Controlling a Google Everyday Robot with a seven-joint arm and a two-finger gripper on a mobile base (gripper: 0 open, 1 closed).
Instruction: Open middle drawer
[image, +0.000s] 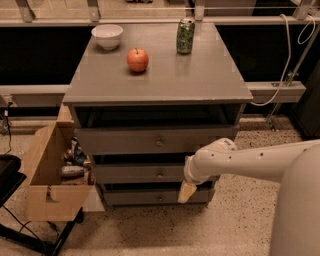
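The grey cabinet (160, 75) has three drawers. The middle drawer (135, 174) is the second one, a shallow grey front with a small round knob (160, 175) at its centre, and a dark gap shows above it. My gripper (187, 191) hangs at the end of the white arm (240, 160), just right of and below that knob, in front of the right part of the lowest drawer (145, 197). It holds nothing that I can see. The arm covers the right end of the middle drawer.
On the cabinet top stand a white bowl (107, 36), a red apple (137, 59) and a green can (185, 36). An open cardboard box (45, 172) with cans sits at the cabinet's left. A black stand (10, 175) is far left. A cable (285, 75) hangs at right.
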